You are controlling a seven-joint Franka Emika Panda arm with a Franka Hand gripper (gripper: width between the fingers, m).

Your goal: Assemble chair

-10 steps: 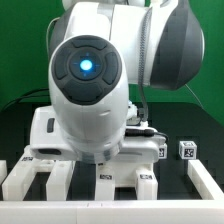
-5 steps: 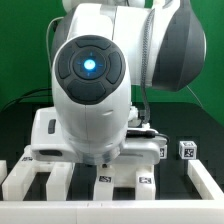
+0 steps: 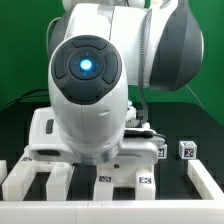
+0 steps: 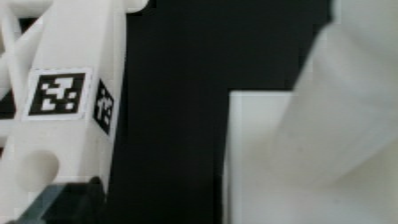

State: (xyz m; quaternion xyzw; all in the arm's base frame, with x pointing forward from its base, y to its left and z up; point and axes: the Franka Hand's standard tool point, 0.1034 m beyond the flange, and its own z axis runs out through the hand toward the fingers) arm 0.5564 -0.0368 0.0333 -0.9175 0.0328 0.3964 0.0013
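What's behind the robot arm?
White chair parts poke out on both sides, plus a small tagged cube on the exterior view's right. The arm covers everything between, including the jaws.

Arm (image 3: 95,115): one white arm, its bulk toward the camera, filling most of your exterior view.
Joint cap (image 3: 88,65): round and dark, facing you, with a blue light lit at its centre.
Upper link (image 3: 175,45): grey shell, behind, at the exterior view's right.
Gripper: hidden under the arm; the wrist view is too blurred for you to read the jaws.
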